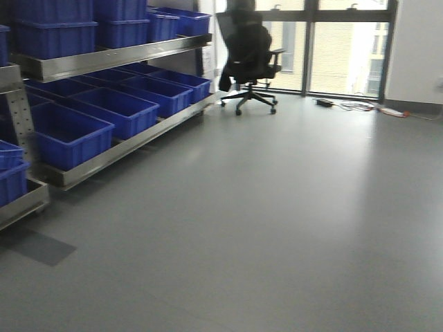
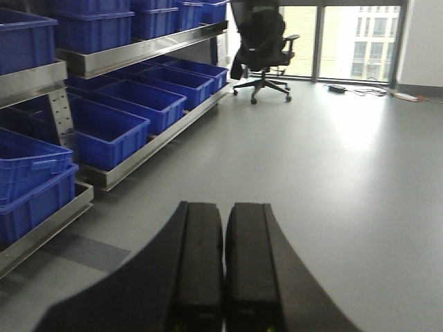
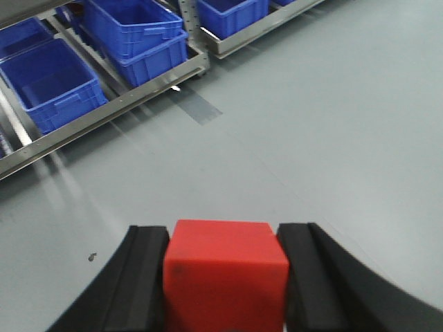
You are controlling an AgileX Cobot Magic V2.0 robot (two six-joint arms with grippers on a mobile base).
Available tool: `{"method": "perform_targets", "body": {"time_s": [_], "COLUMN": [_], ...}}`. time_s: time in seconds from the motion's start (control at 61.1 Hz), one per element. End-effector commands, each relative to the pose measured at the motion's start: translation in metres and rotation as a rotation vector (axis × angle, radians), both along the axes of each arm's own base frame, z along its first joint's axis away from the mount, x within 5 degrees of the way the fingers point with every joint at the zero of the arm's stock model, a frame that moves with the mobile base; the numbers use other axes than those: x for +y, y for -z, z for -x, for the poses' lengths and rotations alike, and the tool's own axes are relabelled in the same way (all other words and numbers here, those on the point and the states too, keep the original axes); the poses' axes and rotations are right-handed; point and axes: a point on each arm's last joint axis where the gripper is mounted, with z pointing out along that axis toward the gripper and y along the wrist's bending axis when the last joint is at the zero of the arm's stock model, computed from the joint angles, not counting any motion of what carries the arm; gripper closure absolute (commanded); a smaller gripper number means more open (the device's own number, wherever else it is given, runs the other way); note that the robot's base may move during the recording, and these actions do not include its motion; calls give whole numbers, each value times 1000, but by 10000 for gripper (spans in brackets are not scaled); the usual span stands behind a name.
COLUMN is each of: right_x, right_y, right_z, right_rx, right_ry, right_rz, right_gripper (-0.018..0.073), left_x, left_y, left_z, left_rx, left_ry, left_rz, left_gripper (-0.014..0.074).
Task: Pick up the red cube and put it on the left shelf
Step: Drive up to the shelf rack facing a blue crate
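In the right wrist view my right gripper [image 3: 225, 238] is shut on the red cube [image 3: 225, 273], held above the grey floor. The left shelf [image 3: 131, 97], a silver steel-rail rack with dark-blue crates, lies ahead and to the left of it, well apart. The shelf also shows at the left of the front view [image 1: 104, 62] and of the left wrist view [image 2: 138, 52]. My left gripper [image 2: 223, 214] is shut and empty, its black fingers pressed together over the floor. Neither gripper shows in the front view.
A black office chair [image 1: 249, 55] stands at the far end by the windows, past the rack. Cables and a power strip [image 1: 387, 109] lie on the floor by the window wall. Grey floor [image 1: 277, 221] spreads to the right of the rack.
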Motion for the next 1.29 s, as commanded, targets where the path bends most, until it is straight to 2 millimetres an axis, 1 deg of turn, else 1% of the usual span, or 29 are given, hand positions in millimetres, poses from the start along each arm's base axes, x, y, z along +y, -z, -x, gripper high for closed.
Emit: {"method": "perform_targets", "body": {"time_s": [0.0,1.276], "right_x": [2,2], "right_y": [-17,-17], "right_z": [-2,-2], "right_rx": [-104,-102], "right_ry": [-13,-13], "right_rz": [-46,-46], "right_gripper": [366,366], "left_x": [0,0], "left_y": [-1,-1], "left_z": [0,0], "left_rx": [-79,-79], "left_ry": [6,6], "left_rz": [13,13], "left_gripper": [495,495]}}
